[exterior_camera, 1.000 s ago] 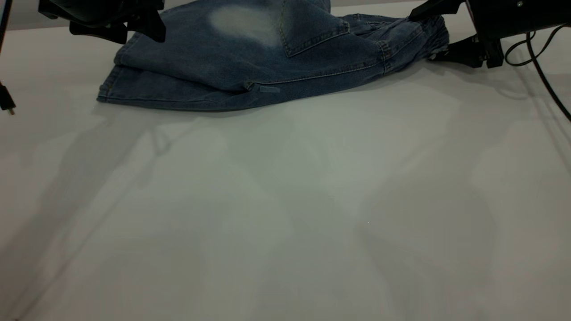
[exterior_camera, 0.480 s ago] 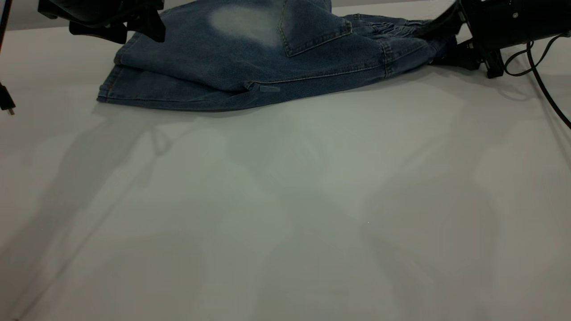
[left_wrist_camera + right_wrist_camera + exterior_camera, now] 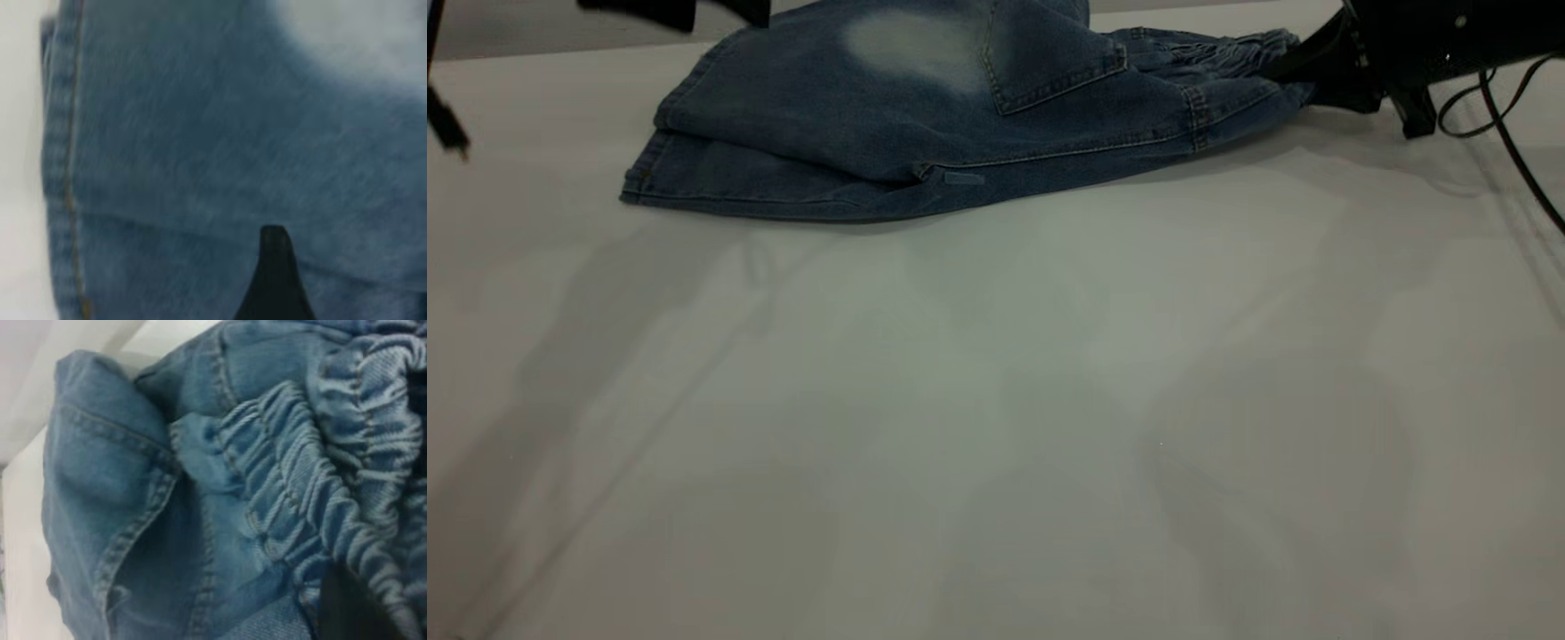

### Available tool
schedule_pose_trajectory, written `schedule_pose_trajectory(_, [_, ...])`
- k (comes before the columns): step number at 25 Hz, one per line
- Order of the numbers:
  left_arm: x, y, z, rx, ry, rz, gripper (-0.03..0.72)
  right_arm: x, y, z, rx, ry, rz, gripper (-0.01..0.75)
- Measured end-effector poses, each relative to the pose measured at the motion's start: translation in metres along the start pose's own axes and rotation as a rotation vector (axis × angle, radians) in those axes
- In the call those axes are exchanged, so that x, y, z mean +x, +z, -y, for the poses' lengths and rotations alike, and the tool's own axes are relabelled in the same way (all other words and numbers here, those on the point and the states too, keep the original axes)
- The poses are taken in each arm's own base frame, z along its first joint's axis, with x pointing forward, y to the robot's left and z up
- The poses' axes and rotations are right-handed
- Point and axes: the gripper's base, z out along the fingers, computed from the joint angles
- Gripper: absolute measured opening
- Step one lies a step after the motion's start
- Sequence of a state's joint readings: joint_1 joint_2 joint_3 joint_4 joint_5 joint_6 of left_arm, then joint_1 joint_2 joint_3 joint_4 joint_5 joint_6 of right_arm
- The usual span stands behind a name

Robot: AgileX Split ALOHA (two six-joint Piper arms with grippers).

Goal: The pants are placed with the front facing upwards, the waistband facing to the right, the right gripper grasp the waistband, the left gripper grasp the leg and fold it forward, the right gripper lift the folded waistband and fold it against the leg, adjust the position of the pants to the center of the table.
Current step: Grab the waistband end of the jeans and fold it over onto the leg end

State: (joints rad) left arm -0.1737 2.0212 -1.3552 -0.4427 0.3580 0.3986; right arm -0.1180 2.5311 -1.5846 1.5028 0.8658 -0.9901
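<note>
Currently, folded blue denim pants (image 3: 925, 116) lie at the white matte table's (image 3: 996, 400) far edge. Black right gripper (image 3: 1303, 67) pinches the ruched elastic waistband (image 3: 313, 487). Left gripper's (image 3: 685, 7) jaws are open.

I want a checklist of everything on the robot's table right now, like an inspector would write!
Surface: white table, bare in front.
Job's things: blue pants lie folded lengthwise at the far edge; gathered waistband at the right end.
Clutter: nothing seen.
Grippers: right gripper at the waistband, fabric between its jaws; left gripper raised above the leg end, mostly out of frame.
Cables: black cable trails behind the right gripper.
Surroundings: nothing seen beyond the table.
</note>
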Motion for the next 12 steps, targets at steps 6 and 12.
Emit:
schedule_pose_trajectory(6, [-0.024, 0.001, 0.011, 0.063, 0.067, -0.035, 0.481, -0.005, -0.009, -0.016, -0.013, -0.051, -0.006, 0.062])
schedule_pose_trajectory(12, [-0.032, 0.034, 0.039, 0.121, 0.182, -0.115, 0.481, -0.009, -0.017, -0.029, -0.022, -0.082, -0.007, 0.062])
